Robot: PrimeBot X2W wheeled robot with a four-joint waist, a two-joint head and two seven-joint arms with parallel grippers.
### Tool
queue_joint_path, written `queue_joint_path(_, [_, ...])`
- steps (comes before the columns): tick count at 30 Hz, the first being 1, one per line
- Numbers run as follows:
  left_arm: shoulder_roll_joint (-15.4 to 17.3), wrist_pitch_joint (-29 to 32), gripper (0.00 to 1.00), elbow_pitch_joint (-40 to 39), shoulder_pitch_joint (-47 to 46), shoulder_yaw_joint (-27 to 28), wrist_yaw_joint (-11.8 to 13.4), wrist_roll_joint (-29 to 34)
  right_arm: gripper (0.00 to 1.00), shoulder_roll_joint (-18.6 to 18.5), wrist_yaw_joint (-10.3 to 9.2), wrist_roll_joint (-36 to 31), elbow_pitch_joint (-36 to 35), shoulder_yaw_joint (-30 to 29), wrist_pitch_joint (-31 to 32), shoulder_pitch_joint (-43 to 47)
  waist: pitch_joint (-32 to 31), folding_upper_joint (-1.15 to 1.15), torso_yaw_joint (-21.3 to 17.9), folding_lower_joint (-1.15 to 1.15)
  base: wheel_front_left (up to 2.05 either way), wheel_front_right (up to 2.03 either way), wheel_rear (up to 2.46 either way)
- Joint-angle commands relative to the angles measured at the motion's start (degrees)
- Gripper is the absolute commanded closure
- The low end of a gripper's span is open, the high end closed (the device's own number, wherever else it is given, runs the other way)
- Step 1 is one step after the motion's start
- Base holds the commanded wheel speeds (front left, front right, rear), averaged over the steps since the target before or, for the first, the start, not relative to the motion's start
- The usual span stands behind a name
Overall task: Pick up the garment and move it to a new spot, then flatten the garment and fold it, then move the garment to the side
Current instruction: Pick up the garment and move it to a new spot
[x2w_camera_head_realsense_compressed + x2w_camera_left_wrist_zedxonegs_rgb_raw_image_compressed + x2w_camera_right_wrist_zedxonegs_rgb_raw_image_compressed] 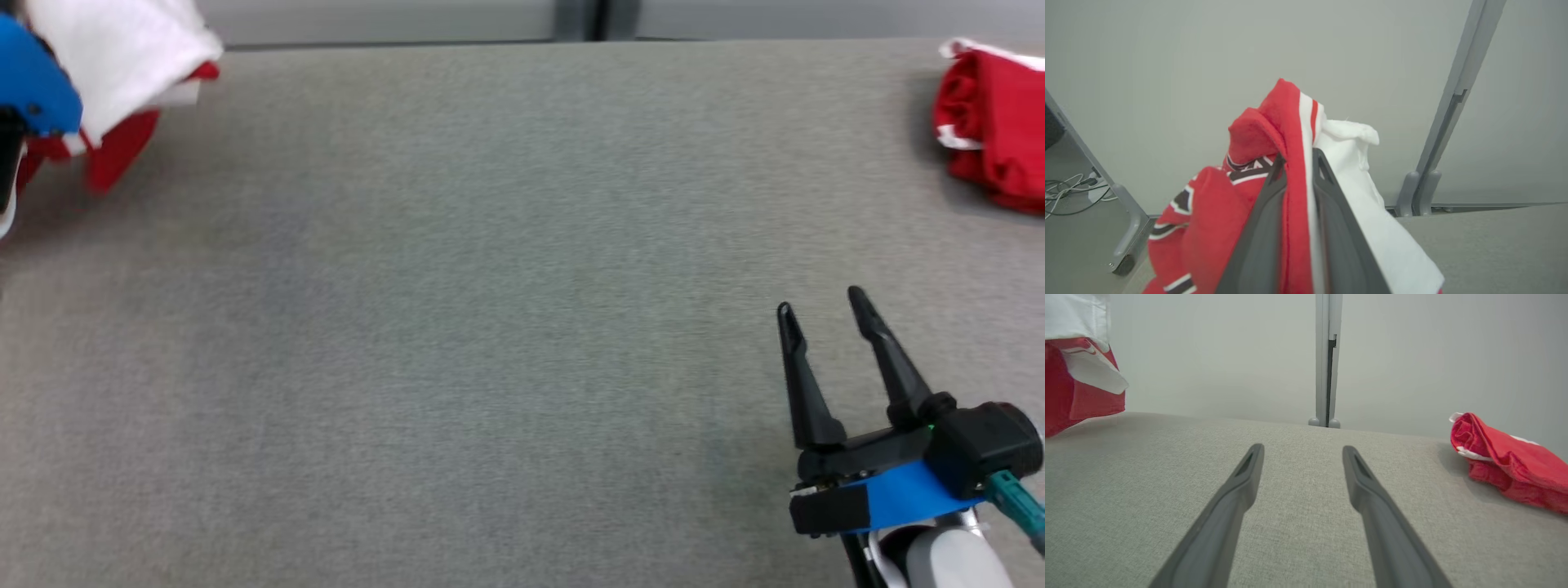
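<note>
The garment (122, 49), red with white panels and dark striped trim, hangs lifted above the far left corner of the grey table (490, 286). In the left wrist view my left gripper (1299, 157) is shut on a red-and-white fold of the garment (1286, 118), and cloth drapes down both sides of the fingers. The arm's blue wrist housing (33, 86) sits at the left edge of the head view. My right gripper (820, 300) rests low over the table's near right part, open and holding nothing (1302, 448). The hanging garment (1069, 388) is far to its left.
A second bundled red cloth with white trim (996, 122) lies at the table's far right (1506, 461). A grey partition post (1327, 359) stands behind the table. Cables (1069, 192) and a frame leg (1126, 212) are on the floor past the left edge.
</note>
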Motion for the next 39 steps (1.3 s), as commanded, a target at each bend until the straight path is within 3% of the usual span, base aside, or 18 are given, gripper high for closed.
queue_joint_path(1, [0.40,-0.84,1.00,-1.42,-1.06,-0.44,-0.14,-0.10,0.00,0.31,0.02,0.23,0.56,0.38,-0.48,-0.14,-2.11,0.00,-2.52,0.00,0.00,0.00,0.00])
queue_joint_path(10, [-2.64,-2.66,1.00,-16.58,-5.47,-6.61,-0.14,1.57,0.00,1.64,0.01,2.71,5.59,3.03,-3.36,-1.34,-4.01,0.00,-10.23,0.00,0.00,0.00,0.00])
queue_joint_path(17, [-6.27,-1.49,1.00,-22.11,-5.71,-12.85,-0.12,1.86,0.00,1.71,0.02,6.45,8.34,5.23,-4.71,-2.74,-3.17,0.00,-14.60,0.00,0.00,0.00,0.00])
queue_joint_path(26, [-8.99,-5.15,1.00,-18.13,4.39,-20.09,0.02,-0.46,0.00,1.71,0.02,7.68,8.83,5.51,-5.09,-2.95,-2.89,0.00,-15.67,0.00,0.00,0.00,0.00])
queue_joint_path(39, [-13.04,-12.25,1.00,-10.60,25.46,-27.41,1.45,-0.89,0.00,1.69,0.02,7.50,9.38,4.87,-5.07,-1.34,-4.13,0.00,-12.50,0.00,0.00,0.00,0.00])
